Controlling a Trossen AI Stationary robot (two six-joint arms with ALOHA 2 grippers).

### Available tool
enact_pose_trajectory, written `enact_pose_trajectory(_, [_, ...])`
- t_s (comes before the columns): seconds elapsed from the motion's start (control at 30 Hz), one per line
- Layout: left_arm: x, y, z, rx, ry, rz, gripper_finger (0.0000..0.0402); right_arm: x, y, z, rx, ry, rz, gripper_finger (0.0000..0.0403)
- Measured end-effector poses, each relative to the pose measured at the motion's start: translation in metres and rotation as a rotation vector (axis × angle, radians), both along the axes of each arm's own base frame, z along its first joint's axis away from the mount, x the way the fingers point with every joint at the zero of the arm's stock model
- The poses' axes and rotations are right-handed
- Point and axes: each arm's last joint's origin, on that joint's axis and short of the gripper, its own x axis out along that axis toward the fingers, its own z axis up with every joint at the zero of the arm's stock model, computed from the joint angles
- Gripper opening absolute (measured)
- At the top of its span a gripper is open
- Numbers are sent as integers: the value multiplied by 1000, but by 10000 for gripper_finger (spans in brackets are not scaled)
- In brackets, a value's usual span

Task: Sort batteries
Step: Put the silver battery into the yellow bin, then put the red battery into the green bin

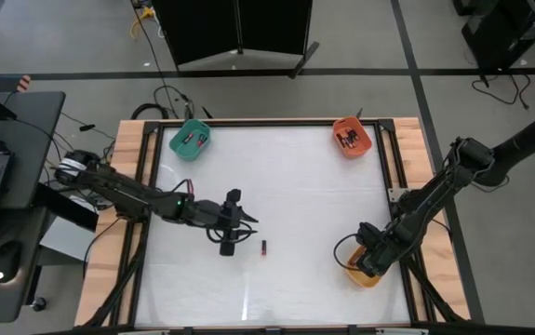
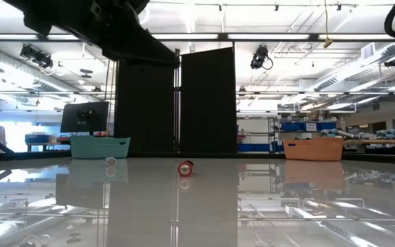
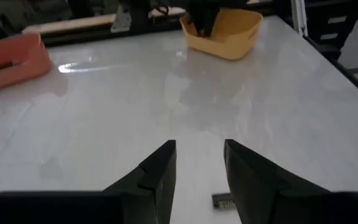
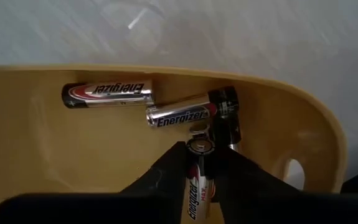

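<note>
One small battery [image 1: 263,247] lies on its side on the white table [image 1: 286,186], red-ended in the low view [image 2: 185,167]. My left gripper [image 1: 239,231] hovers open just left of it; in its wrist view the battery [image 3: 222,200] peeks out beside one finger. My right gripper [image 4: 200,180] points down into the yellow bin [image 1: 365,274] at the table's right edge, shut on a silver and black battery [image 4: 198,186]. At least three more batteries [image 4: 107,93] [image 4: 188,112] lie on the bin's floor. My right gripper has the battery's long sides [image 4: 197,174] pinched between its two fingers, which come from above and point down into the bin. The battery runs along the fingers. Its free end [image 4: 201,147] sits down among the batteries on the bin floor.
A teal bin [image 1: 191,140] stands at the far left corner and an orange bin [image 1: 352,137] at the far right, each with small dark things inside. A tiny roundish object [image 2: 110,162] lies on the table near the teal bin. Wooden rails border the table's left and right sides.
</note>
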Motion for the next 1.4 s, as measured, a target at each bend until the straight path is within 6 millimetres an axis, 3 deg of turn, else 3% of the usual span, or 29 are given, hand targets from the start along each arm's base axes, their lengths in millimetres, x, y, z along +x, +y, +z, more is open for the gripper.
enact_pose_trajectory(0.27, [-9, -7, -11, 57, 103, 9, 135, 3, 3, 9, 0, -2, 13, 155])
enact_pose_trajectory(0.47, [-14, -18, -16, 95, 173, -130, 89, 6, 6, 33, -37, 8, 42, 198])
enact_pose_trajectory(0.6, [-6, -20, -8, 138, 270, -151, 61, 12, 6, 49, -75, -41, 46, 207])
enact_pose_trajectory(0.77, [16, -19, -6, 213, 454, -252, 57, 21, 5, 62, -92, -109, 64, 204])
enact_pose_trajectory(1.07, [60, -30, 0, 417, 615, -457, 104, 26, 2, 65, -110, -129, 108, 203])
enact_pose_trajectory(1.4, [104, -24, -23, 489, 776, -517, 197, 26, 2, 65, -114, -135, 120, 202])
